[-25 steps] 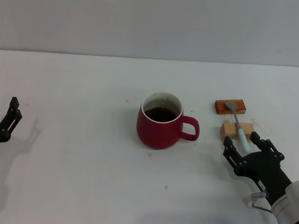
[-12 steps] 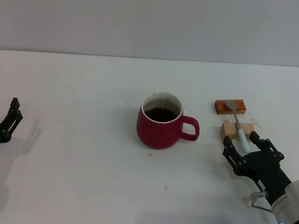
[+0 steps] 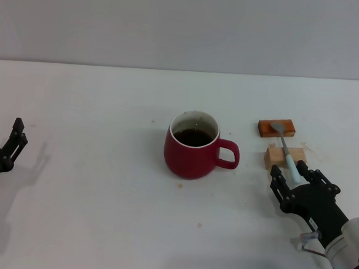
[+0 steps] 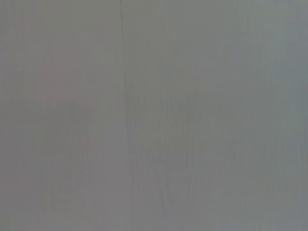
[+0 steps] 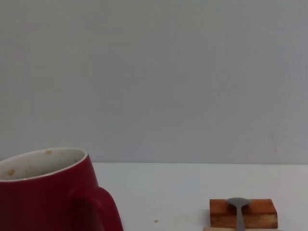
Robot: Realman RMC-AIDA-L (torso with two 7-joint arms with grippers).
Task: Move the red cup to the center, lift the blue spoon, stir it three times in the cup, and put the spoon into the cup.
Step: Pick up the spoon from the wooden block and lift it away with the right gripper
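The red cup (image 3: 192,146) stands at the table's middle with dark liquid inside and its handle toward the right; it also shows in the right wrist view (image 5: 50,192). The blue spoon (image 3: 287,150) lies across two wooden blocks, its grey bowl (image 5: 237,204) on the orange-brown block (image 3: 277,128), its pale handle over the tan block (image 3: 284,157). My right gripper (image 3: 294,183) is closing, its fingers reaching past the handle's near end, one on each side. My left gripper (image 3: 14,136) rests at the far left.
The white table (image 3: 90,183) has small crumbs near the cup. A plain grey wall runs behind it and fills the left wrist view.
My right gripper has partly closed without moving from its place. The cup, spoon and left arm have not moved.
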